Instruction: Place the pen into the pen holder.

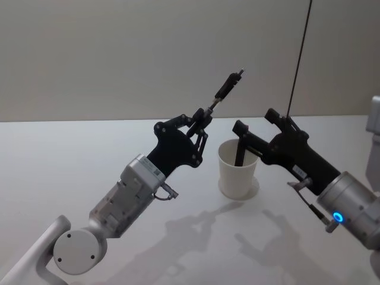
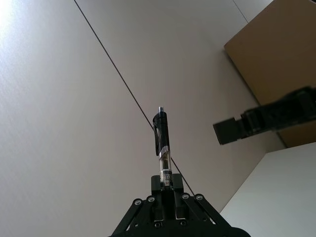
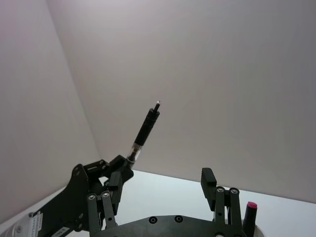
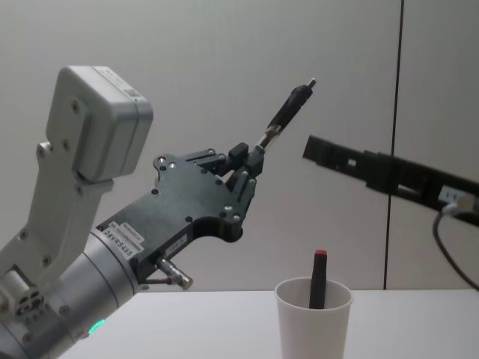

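My left gripper [image 1: 203, 119] is shut on the lower end of a black pen [image 1: 227, 89], which points up and away at a slant. It hangs in the air up and to the left of the pen holder [image 1: 237, 175], a white paper cup on the table. In the left wrist view the pen [image 2: 162, 136] rises straight out of the shut gripper [image 2: 168, 185]. My right gripper [image 1: 256, 122] hovers open and holds nothing, just above and right of the cup. From the chest, the pen [image 4: 284, 112] is well above the cup [image 4: 313, 321].
A second black pen with a red tip [image 4: 318, 280] stands inside the cup. The white table [image 1: 89, 148] spreads out to the left and in front. A plain wall stands behind, with a thin dark vertical line [image 1: 300, 53] on it.
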